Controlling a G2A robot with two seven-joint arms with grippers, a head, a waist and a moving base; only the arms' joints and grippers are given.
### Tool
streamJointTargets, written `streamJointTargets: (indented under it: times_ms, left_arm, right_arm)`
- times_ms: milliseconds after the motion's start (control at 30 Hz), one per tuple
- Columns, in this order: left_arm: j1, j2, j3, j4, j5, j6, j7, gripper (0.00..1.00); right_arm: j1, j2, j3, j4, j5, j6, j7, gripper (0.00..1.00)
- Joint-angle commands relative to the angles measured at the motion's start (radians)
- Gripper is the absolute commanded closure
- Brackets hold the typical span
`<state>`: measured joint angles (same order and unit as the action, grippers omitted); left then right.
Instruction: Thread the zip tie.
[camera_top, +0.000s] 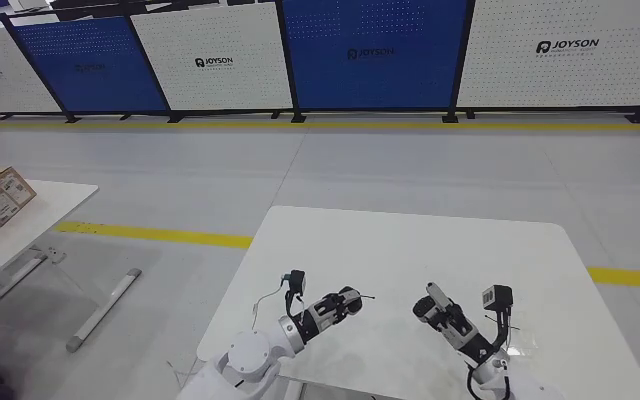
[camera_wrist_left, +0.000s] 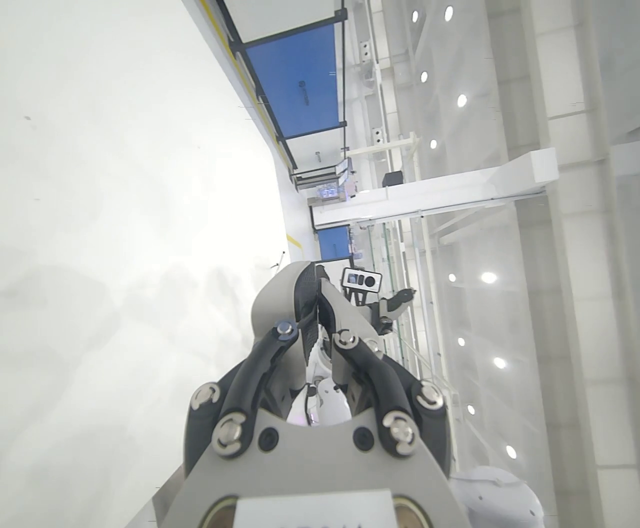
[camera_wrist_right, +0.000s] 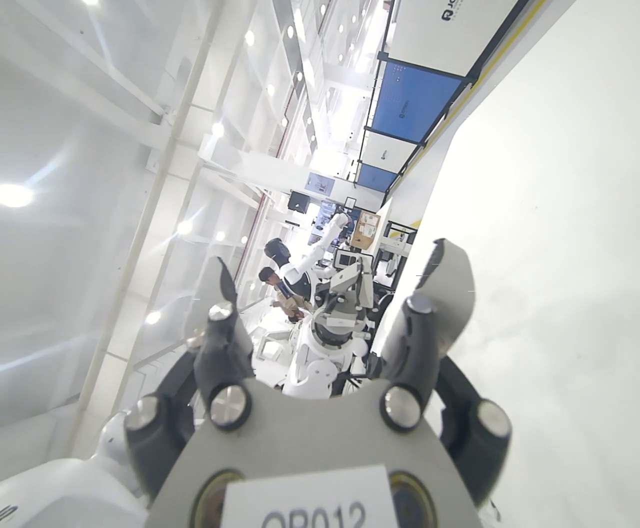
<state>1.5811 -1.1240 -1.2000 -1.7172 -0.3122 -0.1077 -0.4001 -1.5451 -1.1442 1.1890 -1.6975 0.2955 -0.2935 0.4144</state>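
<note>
My left gripper (camera_top: 350, 298) hovers low over the near left part of the white table (camera_top: 420, 250), turned on its side. Its fingers (camera_wrist_left: 280, 300) are pressed together on a thin black zip tie (camera_top: 366, 296), whose end sticks out toward the right arm. A sliver of the zip tie (camera_wrist_left: 278, 263) pokes past the fingertips in the left wrist view. My right gripper (camera_top: 428, 300) sits a short way to the right, facing the left one, apart from the tie. In the right wrist view the right gripper (camera_wrist_right: 332, 275) is open with nothing between its fingers.
The table's left edge (camera_top: 235, 290) lies close beside the left arm. Bare tabletop (camera_top: 420, 240) stretches beyond both grippers. A second white table (camera_top: 40, 215) with a cardboard box (camera_top: 12, 190) stands off to the left across the floor.
</note>
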Motion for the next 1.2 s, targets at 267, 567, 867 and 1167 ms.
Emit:
streamJointTargets:
  times_ms: [267, 567, 867, 1167]
  left_arm:
    - [0.000, 0.000, 0.001, 0.000, -0.003, -0.001, -0.001, 1.00]
    - [-0.003, -0.007, 0.017, -0.107, -0.042, -0.054, 0.034, 1.00]
    - [0.043, 0.000, -0.055, -0.311, -0.211, -0.129, -0.032, 1.00]
    - [0.046, 0.002, -0.067, -0.313, -0.215, -0.122, -0.042, 1.00]
  right_arm:
    - [0.001, 0.000, -0.001, 0.000, -0.001, 0.001, 0.000, 0.00]
    - [0.001, 0.000, -0.001, 0.000, -0.001, 0.001, 0.000, 0.00]
    - [0.001, 0.000, -0.001, 0.000, -0.001, 0.001, 0.000, 0.00]
    - [0.001, 0.000, -0.001, 0.000, -0.001, 0.001, 0.000, 0.00]
